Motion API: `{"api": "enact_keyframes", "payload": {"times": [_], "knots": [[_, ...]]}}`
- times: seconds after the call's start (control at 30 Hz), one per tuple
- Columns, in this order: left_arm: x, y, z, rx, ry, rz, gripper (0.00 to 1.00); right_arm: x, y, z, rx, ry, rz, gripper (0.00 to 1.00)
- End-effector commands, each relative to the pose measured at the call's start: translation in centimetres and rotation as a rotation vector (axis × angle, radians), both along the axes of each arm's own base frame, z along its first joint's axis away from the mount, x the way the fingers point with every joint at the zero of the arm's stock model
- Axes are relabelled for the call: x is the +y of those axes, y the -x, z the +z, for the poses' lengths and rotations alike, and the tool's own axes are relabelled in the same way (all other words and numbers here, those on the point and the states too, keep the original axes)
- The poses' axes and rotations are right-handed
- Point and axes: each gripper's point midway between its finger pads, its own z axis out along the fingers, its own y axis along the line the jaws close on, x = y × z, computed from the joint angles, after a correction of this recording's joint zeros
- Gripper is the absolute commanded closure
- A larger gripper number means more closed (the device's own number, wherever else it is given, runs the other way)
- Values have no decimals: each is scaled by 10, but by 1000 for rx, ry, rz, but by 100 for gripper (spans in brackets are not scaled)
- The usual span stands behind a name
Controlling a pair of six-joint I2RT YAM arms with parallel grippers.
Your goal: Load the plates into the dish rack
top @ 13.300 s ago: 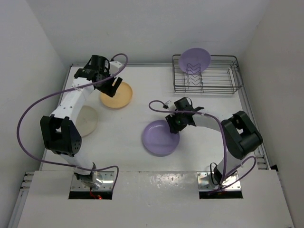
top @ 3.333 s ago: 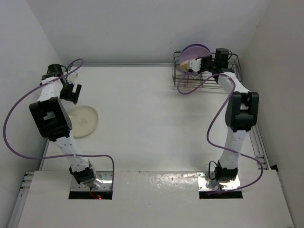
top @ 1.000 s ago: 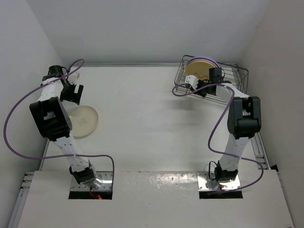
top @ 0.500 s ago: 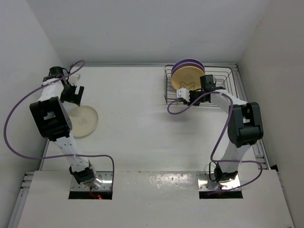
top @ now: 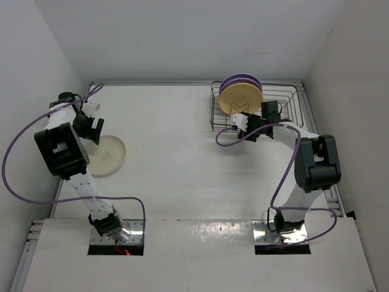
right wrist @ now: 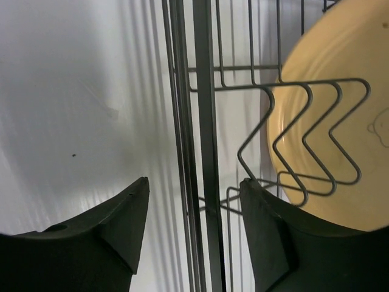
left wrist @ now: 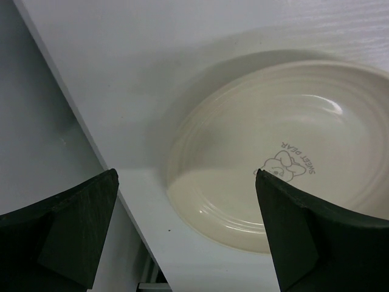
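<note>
The dish rack (top: pixel 285 103) stands at the back right. In it the orange-yellow plate (top: pixel 240 98) stands upright, with two lavender plates (top: pixel 241 79) upright behind it. My right gripper (top: pixel 240 124) is open at the rack's front rim; in the right wrist view the gripper (right wrist: pixel 194 231) straddles the rim wire (right wrist: pixel 203 121), without touching it, beside the orange-yellow plate (right wrist: pixel 331 79). The cream-white plate (top: pixel 107 156) lies flat at the table's left edge. My left gripper (top: pixel 91 129) is open and empty just above it. In the left wrist view the cream-white plate (left wrist: pixel 279 182) lies between and ahead of the fingers of the left gripper (left wrist: pixel 188 243).
The left wall and the table's left edge (left wrist: pixel 121 201) are close beside the cream-white plate. The back wall and right wall stand close to the rack. A purple cable (top: pixel 231 135) loops from the right arm over the table in front of the rack.
The rack, tilted and further right a second ago, now sits flat and shifted left. My right gripper has eased slightly along its front rim. My left gripper has come down towards the cream-white plate.
</note>
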Motion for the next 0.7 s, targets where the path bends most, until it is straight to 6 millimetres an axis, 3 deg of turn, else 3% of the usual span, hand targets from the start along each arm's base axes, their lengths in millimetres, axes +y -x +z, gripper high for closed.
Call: {"api": "enact_keyframes", "payload": {"times": [0.0, 0.13, 0.2, 0.33, 0.37, 0.43, 0.5, 0.53, 0.57, 0.67], "knots": [[3, 16, -18, 66, 40, 22, 2, 1, -25, 54, -172, -54, -34, 37], [18, 30, -42, 136, 41, 79, 12, 9, -23, 80, -209, -105, -40, 34], [24, 39, -61, 185, 58, 108, 23, 11, -22, 90, -221, -120, -46, 33], [12, 54, -80, 227, 127, 111, 52, 19, -17, 112, -237, -178, -57, 28], [10, 52, -80, 220, 140, 97, 72, 19, -15, 121, -246, -201, -72, 28], [5, 44, -68, 166, 166, 86, 100, 25, -11, 136, -249, -262, -100, 19], [3, 35, -51, 118, 179, 77, 100, 29, -11, 150, -251, -321, -125, 7], [1, 23, -26, 55, 193, 74, 100, 32, -9, 163, -233, -392, -163, 4], [-12, 10, -12, 22, 194, 40, 100, 40, -10, 184, -209, -475, -190, 3], [-47, -33, 53, -149, 194, -79, 100, 68, 6, 201, -21, -648, -167, 7]]}}
